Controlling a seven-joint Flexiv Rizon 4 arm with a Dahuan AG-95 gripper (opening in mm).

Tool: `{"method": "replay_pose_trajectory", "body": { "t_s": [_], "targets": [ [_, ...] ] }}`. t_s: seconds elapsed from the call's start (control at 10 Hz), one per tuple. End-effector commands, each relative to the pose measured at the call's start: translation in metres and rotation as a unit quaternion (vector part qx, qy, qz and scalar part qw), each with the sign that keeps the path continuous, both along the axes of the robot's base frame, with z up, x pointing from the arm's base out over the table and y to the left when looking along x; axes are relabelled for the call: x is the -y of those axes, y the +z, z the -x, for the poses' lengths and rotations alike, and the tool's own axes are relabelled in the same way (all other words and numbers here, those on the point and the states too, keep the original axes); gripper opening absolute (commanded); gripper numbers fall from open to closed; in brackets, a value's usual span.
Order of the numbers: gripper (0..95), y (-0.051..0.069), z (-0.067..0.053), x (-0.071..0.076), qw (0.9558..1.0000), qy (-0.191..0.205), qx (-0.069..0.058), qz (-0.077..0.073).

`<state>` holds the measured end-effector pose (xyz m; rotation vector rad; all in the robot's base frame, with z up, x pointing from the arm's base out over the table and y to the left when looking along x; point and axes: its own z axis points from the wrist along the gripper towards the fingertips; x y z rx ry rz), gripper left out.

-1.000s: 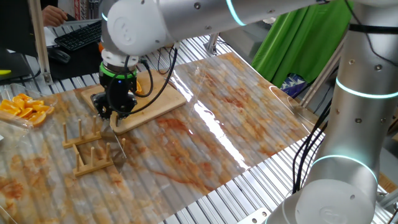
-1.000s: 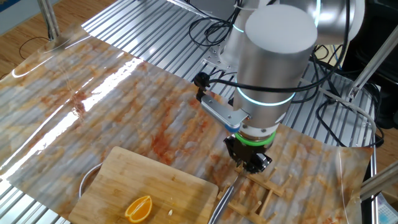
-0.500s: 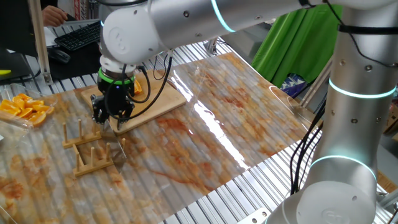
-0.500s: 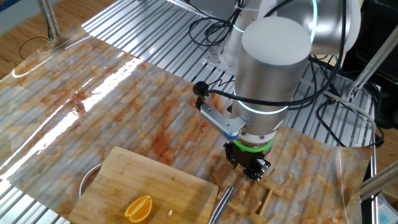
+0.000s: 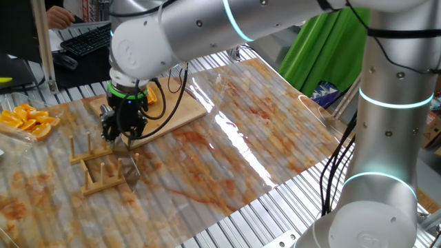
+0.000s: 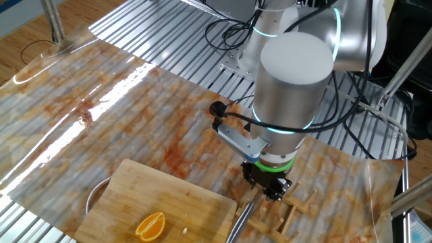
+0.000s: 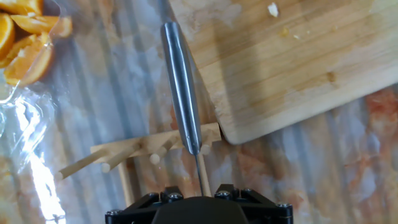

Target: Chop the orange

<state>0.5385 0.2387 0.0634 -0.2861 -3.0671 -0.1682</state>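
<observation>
The orange (image 6: 150, 225), a small wedge, lies on bamboo board (image 6: 162, 202) nr the table edge, well apart from gripper (image 6: 268, 191). Gripper hangs low over wooden peg rack (image 7: 143, 155) beside board corner; a knife (image 7: 182, 93) rests on the rack. Fingers partly open.

We see the orange (image 6: 150, 226) as a small wedge with bright orange flesh and a thin rind. It lies flat on the bamboo board (image 6: 169, 199), cut face up, at the near edge of the bench in the other fixed view. It appears cut, not whole.
</observation>
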Motion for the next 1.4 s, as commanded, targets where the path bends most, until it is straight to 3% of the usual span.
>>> {"method": "replay_pose_trajectory", "body": {
  "t_s": [0.1, 0.9, 1.0, 1.4],
  "targets": [
    [38.0, -0.002, 0.001, 0.001, 1.0, -0.001, 0.001, 0.0],
    [38.0, -0.019, -0.001, 0.0, 0.9999, -0.001, 0.015, -0.005],
    [19.0, -0.023, -0.002, 0.0, 0.9998, -0.002, 0.019, -0.006],
    [19.0, -0.03, -0.002, 0.001, 0.9996, -0.001, 0.026, -0.01]
  ]
}}
